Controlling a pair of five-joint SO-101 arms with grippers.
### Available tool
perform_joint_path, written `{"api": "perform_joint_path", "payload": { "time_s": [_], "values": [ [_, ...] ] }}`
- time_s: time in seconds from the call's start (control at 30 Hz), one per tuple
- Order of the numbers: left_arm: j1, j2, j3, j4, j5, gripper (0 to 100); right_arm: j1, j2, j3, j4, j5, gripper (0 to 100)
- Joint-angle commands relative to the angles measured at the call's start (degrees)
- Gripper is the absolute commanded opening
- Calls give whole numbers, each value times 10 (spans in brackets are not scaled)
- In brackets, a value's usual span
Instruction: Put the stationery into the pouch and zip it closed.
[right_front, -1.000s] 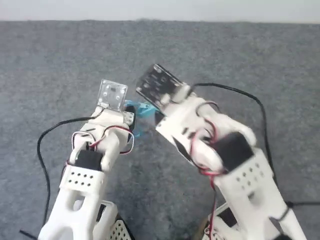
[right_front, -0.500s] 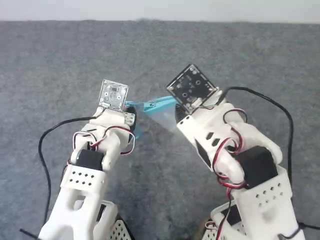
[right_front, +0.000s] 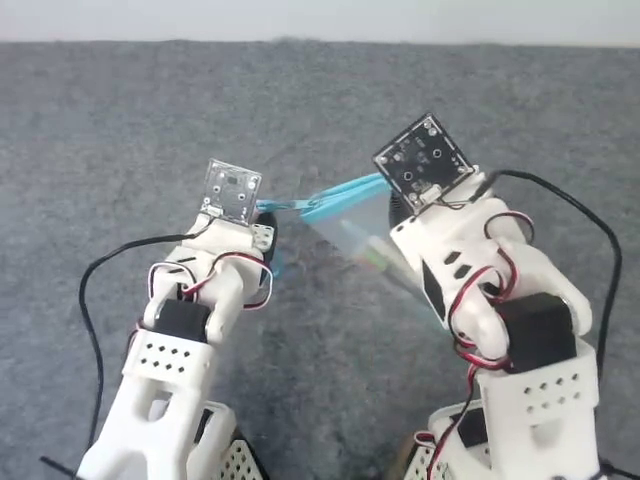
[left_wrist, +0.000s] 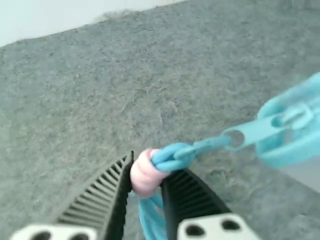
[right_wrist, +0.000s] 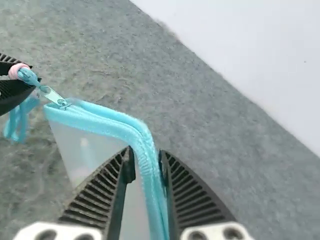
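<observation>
A clear pouch (right_front: 350, 232) with a light blue zipper band (right_front: 338, 198) is stretched between the two arms above the grey mat. My left gripper (left_wrist: 146, 169) is shut on the pink bead (left_wrist: 142, 176) and blue cord of the zipper pull (left_wrist: 250, 133). Its slider sits at the end of the band nearest that gripper. My right gripper (right_wrist: 145, 156) is shut on the blue zipper band (right_wrist: 120, 125) farther along. Through the clear wall (right_wrist: 82, 150) a pale pen-like item (right_front: 366, 254) shows inside. The left gripper (right_wrist: 11, 86) also appears far off in the right wrist view.
Grey felt mat (right_front: 120, 120) covers the table out to a pale wall at the far edge (right_front: 320, 20). Black cables (right_front: 85, 300) trail beside both arm bases. Open mat lies to the far left and far right of the arms.
The right arm has swung to the right and drawn the pouch with it, pulling the zipper band out long and taut. The left arm has barely moved and keeps its hold.
</observation>
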Motion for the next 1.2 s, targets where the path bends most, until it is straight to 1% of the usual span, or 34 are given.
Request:
{"api": "perform_joint_path", "payload": {
  "time_s": [0.0, 0.2, 0.37, 0.57, 0.7, 0.8, 0.9, 1.0, 1.07, 1.17],
  "values": [
    [-6, 9, -4, -11, 4, 10, 77, -11, 28, 12, 16, 5],
    [-6, 9, -4, -11, 4, 10, 140, -11, 58, 10, 40, 5],
    [-6, 9, -4, -11, 4, 10, 195, -11, 106, -18, 69, 5],
    [-6, 9, -4, -11, 4, 10, 242, -16, 178, -61, 92, 5],
    [-6, 9, -4, -11, 4, 10, 264, -16, 208, -87, 93, 5],
    [-6, 9, -4, -11, 4, 10, 262, -15, 215, -87, 93, 5],
    [-5, 11, -4, -11, 4, 12, 240, -15, 215, -79, 88, 5],
    [-5, 11, -2, -19, 4, 19, 211, -12, 213, -43, 88, 6],
    [-5, 11, -2, -19, 4, 55, 193, -11, 213, -22, 84, 6],
    [-5, 11, 0, -19, 6, 118, 167, -11, 215, -12, 24, 6]
  ]
}}
